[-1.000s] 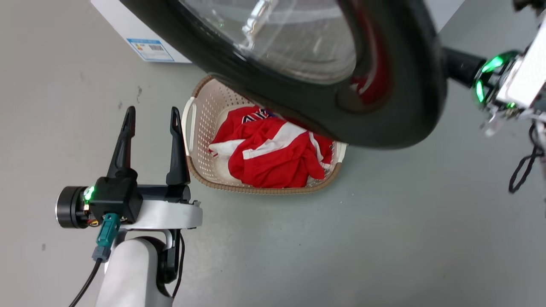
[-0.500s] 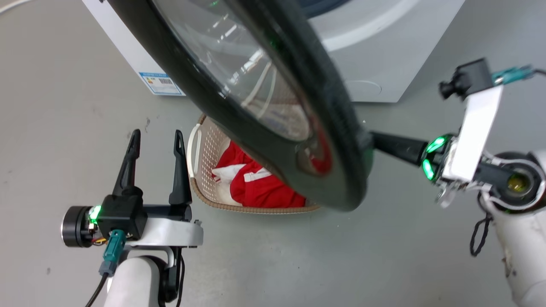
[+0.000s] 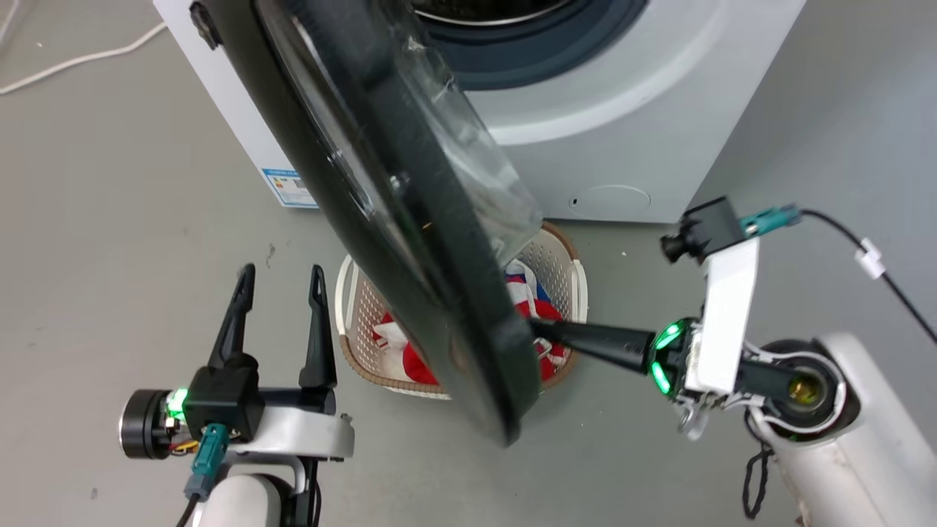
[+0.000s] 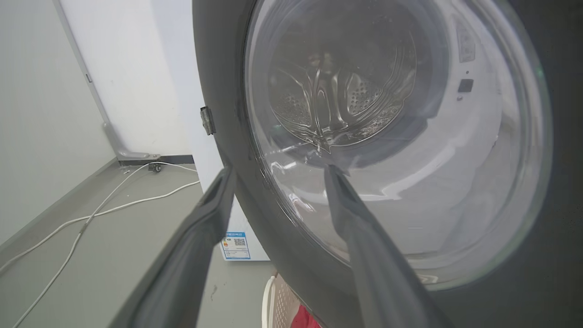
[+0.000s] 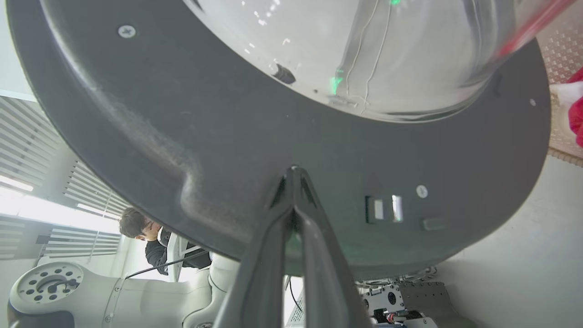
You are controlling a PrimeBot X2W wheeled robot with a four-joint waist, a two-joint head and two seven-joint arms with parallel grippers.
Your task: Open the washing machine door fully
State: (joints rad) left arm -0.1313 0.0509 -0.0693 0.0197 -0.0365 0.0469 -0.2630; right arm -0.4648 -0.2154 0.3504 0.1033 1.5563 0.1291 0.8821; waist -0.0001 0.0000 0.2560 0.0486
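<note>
The washing machine door is swung wider than half a second ago, pushed by the right gripper, its fingers pressed together. The left gripper is held spread. Further swing is judged needed.

Bright, even room light throws soft shadows on the grey concrete floor. Reflections streak the glossy black round washing machine door at twelve o'clock. My right gripper blurs at six. The strip light in the slatted ceiling blows out at nine.

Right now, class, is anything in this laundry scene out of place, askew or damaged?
Nothing looks damaged or spilled. One oddity: the laundry basket of red clothing sits on the floor partly beneath the half-open washing machine door.
</note>
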